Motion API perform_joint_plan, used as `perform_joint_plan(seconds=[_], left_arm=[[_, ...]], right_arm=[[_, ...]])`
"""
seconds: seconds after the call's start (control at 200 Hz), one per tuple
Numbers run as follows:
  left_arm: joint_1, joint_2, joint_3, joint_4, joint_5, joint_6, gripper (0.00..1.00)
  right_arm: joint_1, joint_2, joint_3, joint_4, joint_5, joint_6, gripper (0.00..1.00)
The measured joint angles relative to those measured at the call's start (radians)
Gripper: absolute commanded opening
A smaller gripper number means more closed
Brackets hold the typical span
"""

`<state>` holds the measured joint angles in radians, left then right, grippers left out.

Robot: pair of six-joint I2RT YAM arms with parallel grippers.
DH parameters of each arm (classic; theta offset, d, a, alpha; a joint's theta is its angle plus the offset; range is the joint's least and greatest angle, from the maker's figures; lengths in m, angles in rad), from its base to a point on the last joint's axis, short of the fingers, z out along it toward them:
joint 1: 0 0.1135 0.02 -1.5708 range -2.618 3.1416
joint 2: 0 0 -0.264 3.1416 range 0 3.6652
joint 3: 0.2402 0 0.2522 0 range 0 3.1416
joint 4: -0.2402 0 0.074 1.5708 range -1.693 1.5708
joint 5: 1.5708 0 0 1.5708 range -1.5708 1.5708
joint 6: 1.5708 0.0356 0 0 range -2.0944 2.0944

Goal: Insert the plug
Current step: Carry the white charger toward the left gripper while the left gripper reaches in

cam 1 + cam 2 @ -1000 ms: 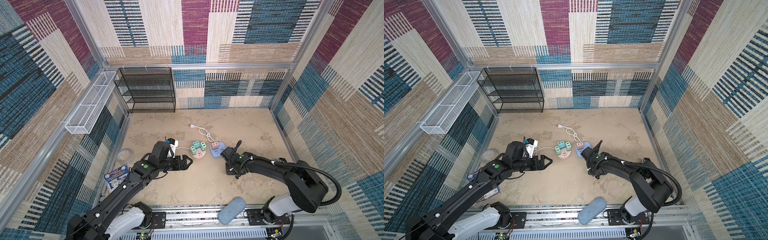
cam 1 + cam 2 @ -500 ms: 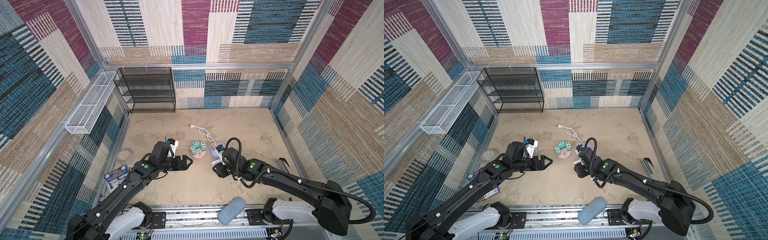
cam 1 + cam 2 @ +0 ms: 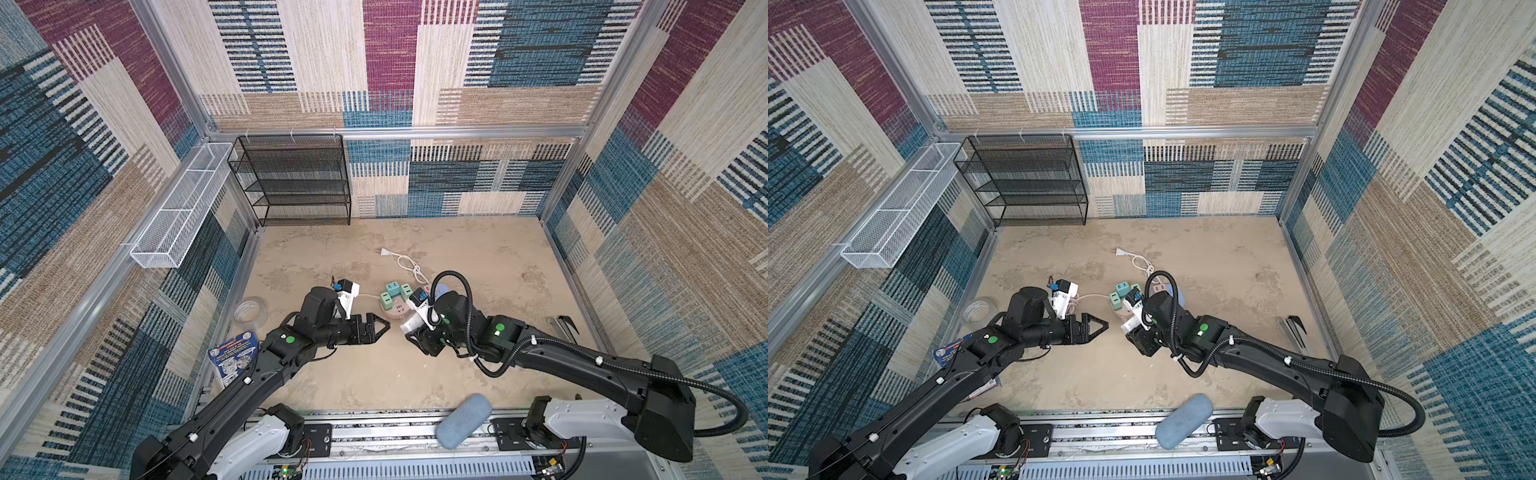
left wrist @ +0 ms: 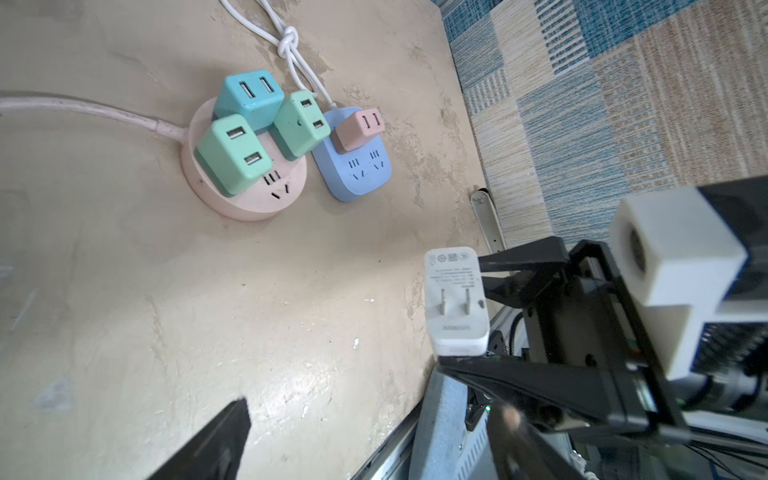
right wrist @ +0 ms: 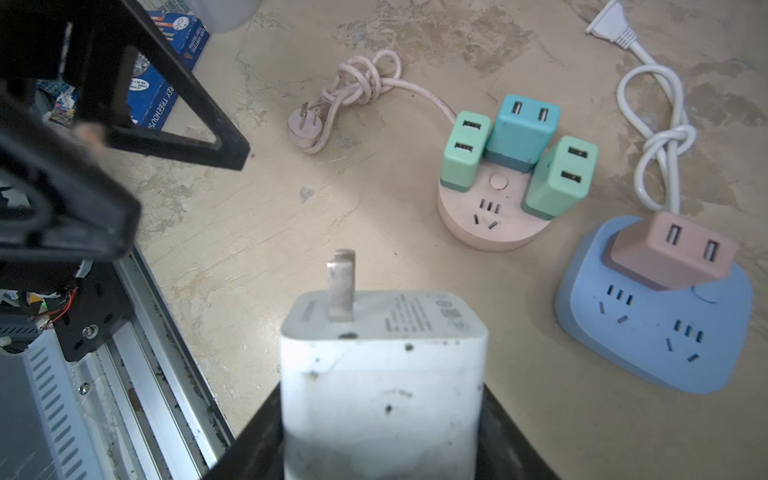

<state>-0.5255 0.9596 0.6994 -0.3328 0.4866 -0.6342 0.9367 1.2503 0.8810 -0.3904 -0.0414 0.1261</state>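
Right gripper [image 4: 459, 309] backing off blue power strip [image 5: 665, 332], clamping white plug [image 5: 382, 374] | left gripper [image 3: 383, 328] jaws standing apart | we can spot plug in top views.

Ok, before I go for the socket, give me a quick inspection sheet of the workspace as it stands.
Surface: beige table, stained.
Job's things: white charger, prongs exposed, held off the table; pink round strip, three chargers in, one socket free; blue strip, pink charger in, two sockets free.
Clutter: tape roll and blue box at the left edge; dark tool at the right edge.
Hands: right hand shut on white charger; left hand open, empty.
Cables: pink cord and white cord both knotted, neither plugged in.
Surroundings: black mesh shelf, white wire basket, patterned walls; foam cylinder on the front rail.
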Motion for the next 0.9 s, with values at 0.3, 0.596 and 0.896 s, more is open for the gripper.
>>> perform_joint_plan(seconds=[0.3,0.596,0.896], left_arm=[[0.000,0.047,-0.049,0.160,0.119,-0.125,0.90],[-0.003,0.113,-0.049,0.255,0.177,-0.185,0.78],[-0.012,0.150,-0.049,0.296,0.200,-0.227,0.60]], right_arm=[[0.010,0.055,0.051,0.007,-0.018,-0.015,0.00],[0.018,0.064,0.053,0.028,-0.019,-0.018,0.00],[0.038,0.097,0.066,0.064,-0.039,-0.017,0.00]])
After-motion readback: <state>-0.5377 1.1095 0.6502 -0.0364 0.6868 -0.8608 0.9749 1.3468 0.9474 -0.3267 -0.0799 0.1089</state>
